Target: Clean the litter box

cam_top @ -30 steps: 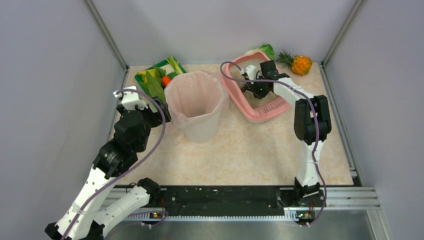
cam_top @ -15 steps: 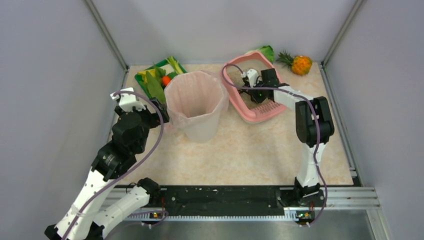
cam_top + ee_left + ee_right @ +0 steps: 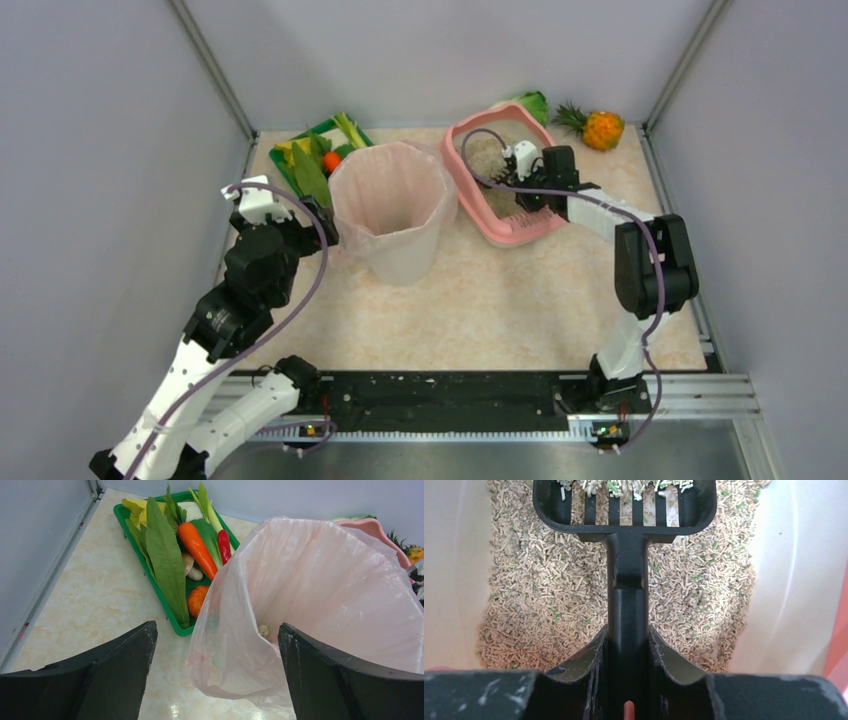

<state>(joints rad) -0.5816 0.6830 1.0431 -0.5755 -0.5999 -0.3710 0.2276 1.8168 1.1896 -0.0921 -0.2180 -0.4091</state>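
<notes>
The pink litter box (image 3: 497, 231) sits at the back of the table, right of centre, with beige pellet litter (image 3: 549, 595) in it. My right gripper (image 3: 628, 640) is shut on the handle of a black slotted scoop (image 3: 626, 510). The scoop's head lies over the litter with pellets and pale bits on its slots. In the top view the right gripper (image 3: 530, 172) reaches into the box from the right. My left gripper (image 3: 215, 655) stands open with nothing between its fingers, just left of the bin.
A bin with a pink liner (image 3: 392, 210) stands left of the litter box, with a small clump (image 3: 263, 630) inside. Behind it is a green tray of vegetables (image 3: 290, 170). A pineapple (image 3: 603, 128) and leafy greens (image 3: 535, 100) lie at the back right.
My right arm has shifted a little to the right and still holds the scoop in the litter box. The left arm shifted slightly at first and then held still.
</notes>
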